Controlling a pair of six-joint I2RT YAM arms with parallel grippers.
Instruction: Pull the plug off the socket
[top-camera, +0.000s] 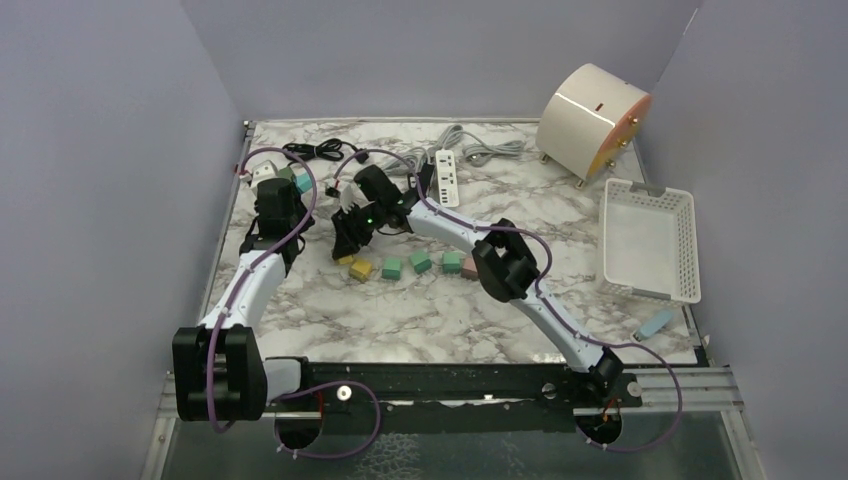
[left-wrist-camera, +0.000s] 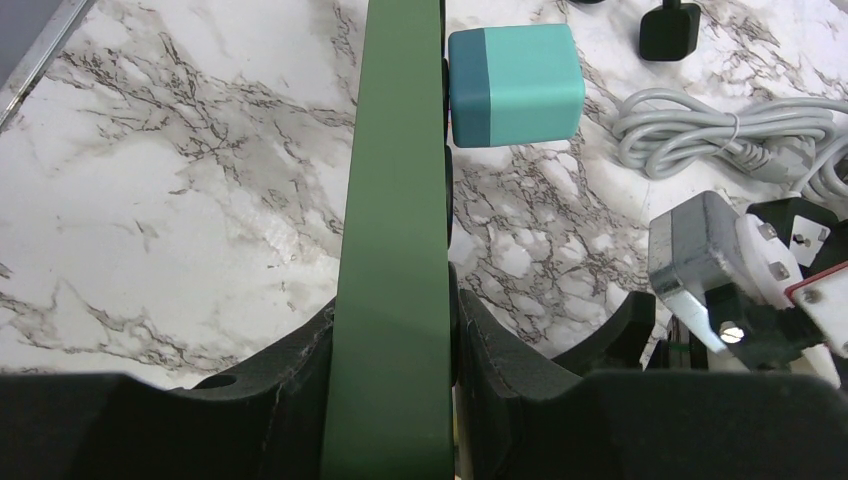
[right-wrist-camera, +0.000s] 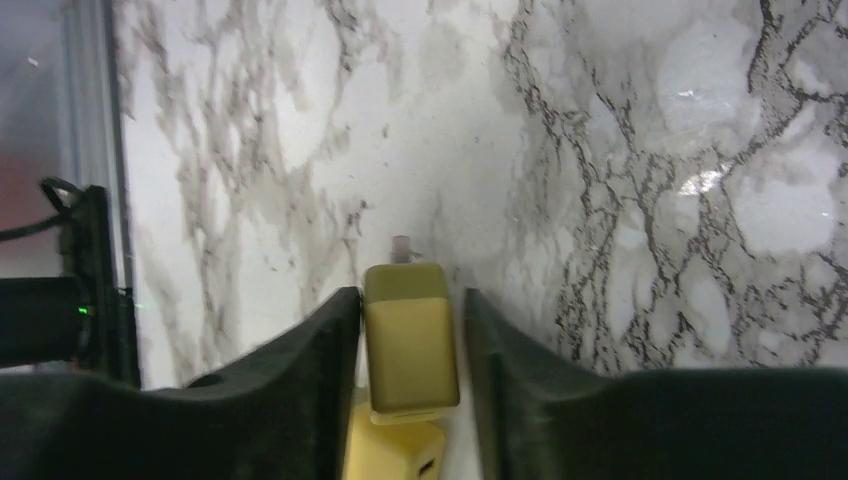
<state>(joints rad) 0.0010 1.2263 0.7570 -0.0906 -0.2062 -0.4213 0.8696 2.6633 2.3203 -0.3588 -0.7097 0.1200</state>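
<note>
Top view: your right gripper (top-camera: 350, 238) is down at the left end of the row of coloured blocks (top-camera: 405, 266), mid-frame. The left gripper (top-camera: 280, 190) sits up-left.

Left wrist: that hand is clamped narrow on a green bar (left-wrist-camera: 395, 150), with a teal block (left-wrist-camera: 515, 85) touching the bar at top centre.

Right wrist: the fingers (right-wrist-camera: 330, 350) flank an olive block (right-wrist-camera: 410, 345) at lower centre, opening around it. A yellow block (right-wrist-camera: 395, 455) sits right under it.

I'd pull straight along the plug's axis with no twisting. Can't tell if anything braces the socket, so go slowly.
</note>
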